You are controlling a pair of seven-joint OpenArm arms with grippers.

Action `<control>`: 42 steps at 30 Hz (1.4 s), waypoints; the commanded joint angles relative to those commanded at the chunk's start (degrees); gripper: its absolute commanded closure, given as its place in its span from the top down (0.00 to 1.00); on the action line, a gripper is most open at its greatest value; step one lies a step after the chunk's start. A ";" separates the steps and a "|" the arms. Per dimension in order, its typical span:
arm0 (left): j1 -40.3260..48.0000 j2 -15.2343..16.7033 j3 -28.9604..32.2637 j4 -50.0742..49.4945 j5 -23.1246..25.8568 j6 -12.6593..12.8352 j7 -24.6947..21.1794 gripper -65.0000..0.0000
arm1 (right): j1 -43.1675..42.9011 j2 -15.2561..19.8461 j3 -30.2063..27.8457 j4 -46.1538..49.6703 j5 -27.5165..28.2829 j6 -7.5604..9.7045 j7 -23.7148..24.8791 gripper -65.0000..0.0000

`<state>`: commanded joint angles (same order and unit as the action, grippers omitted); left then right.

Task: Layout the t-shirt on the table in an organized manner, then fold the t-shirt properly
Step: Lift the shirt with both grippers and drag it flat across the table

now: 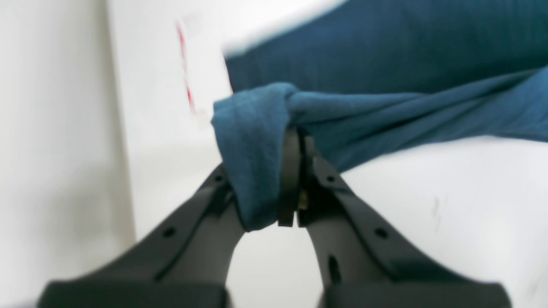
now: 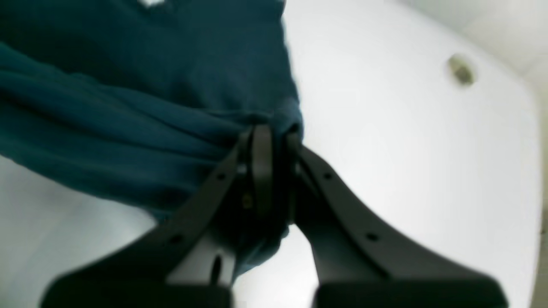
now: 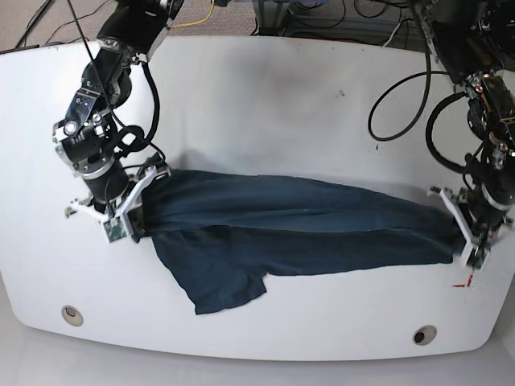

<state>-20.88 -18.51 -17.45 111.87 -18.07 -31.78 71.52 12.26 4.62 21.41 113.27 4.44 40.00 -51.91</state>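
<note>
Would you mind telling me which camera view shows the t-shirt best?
The base view: the whole t-shirt shows, stretched across the table between both grippers, one sleeve trailing forward. Each wrist view gives only a blurred bunch of cloth pinched in its gripper.

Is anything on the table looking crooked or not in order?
Yes. The t-shirt is not laid flat: it is stretched into a wrinkled band between the right gripper and left gripper, and one flap hangs askew toward the front edge of the table.
</note>
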 joint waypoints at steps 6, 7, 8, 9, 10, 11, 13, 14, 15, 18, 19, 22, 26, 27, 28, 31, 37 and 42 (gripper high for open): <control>-13.01 3.87 1.49 -4.40 0.00 3.69 0.09 0.00 | 13.27 4.13 -2.81 -4.66 0.00 0.00 -4.04 0.00; -14.95 4.31 1.49 -4.84 0.00 4.13 0.18 0.00 | 15.12 4.57 -2.99 -5.27 0.00 0.00 -4.31 0.00; -17.67 4.84 1.49 -5.98 0.00 4.75 0.62 0.00 | 17.76 5.27 -3.08 -6.42 0.00 0.00 -4.48 0.00; -19.87 5.27 1.49 -6.95 0.00 5.27 0.97 0.00 | 19.96 5.71 -3.16 -7.47 0.00 0.00 -4.57 0.00; -22.07 5.63 1.49 -7.91 0.00 5.54 1.32 0.00 | 22.24 6.15 -3.43 -8.53 0.00 0.00 -4.57 0.00; -24.97 5.98 1.49 -8.88 0.00 5.89 1.67 0.00 | 25.49 6.86 -4.40 -10.20 0.00 0.00 -4.57 0.00; -29.01 6.24 1.49 -10.11 0.00 5.89 1.93 0.00 | 30.15 8.62 -6.77 -12.57 0.00 0.00 -4.66 0.00; -30.95 6.24 1.49 -10.73 0.00 5.89 1.93 0.00 | 32.44 9.76 -8.09 -13.71 0.00 0.00 -4.75 0.00; -32.62 6.24 1.49 -11.43 0.00 5.89 1.93 0.00 | 34.64 10.64 -9.14 -14.68 0.00 0.00 -5.01 0.00; -38.59 6.24 1.49 -13.10 -0.09 5.89 1.93 0.01 | 43.08 12.57 -12.13 -18.37 0.35 0.00 -6.15 0.00; -39.74 6.24 1.49 -13.19 -0.09 5.89 1.93 0.02 | 44.75 12.66 -12.57 -19.25 0.35 0.00 -6.15 0.00; -42.11 6.24 1.41 -13.01 0.00 5.89 2.02 0.03 | 49.23 12.92 -13.63 -20.48 0.09 0.00 -6.59 0.00; -44.13 6.24 1.41 -13.27 -0.09 5.89 2.02 0.03 | 52.04 15.03 -15.82 -20.22 0.53 0.00 -9.23 0.00; -43.96 6.24 1.41 -13.10 -0.18 5.89 2.11 0.03 | 52.22 15.12 -16.18 -19.87 0.53 0.00 -10.02 0.00; -43.60 6.24 1.41 -12.92 -0.26 5.89 2.11 0.03 | 52.13 15.21 -16.35 -19.08 0.53 0.00 -10.81 0.00; -42.37 6.24 1.23 -12.92 -0.35 5.89 2.64 0.03 | 49.49 15.21 -16.26 -16.97 0.53 0.00 -12.57 0.00; -36.13 6.24 1.14 -10.46 -0.44 5.80 3.52 0.03 | 41.32 15.30 -16.26 -9.76 0.53 0.00 -13.89 0.00; -29.19 6.24 1.14 -7.38 -0.44 5.63 3.69 0.03 | 32.00 14.77 -14.77 -3.78 0.35 0.00 -14.95 0.00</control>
<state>-50.07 -12.26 -16.31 104.48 -18.51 -26.15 75.21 44.26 19.38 6.64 109.49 4.79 40.00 -66.86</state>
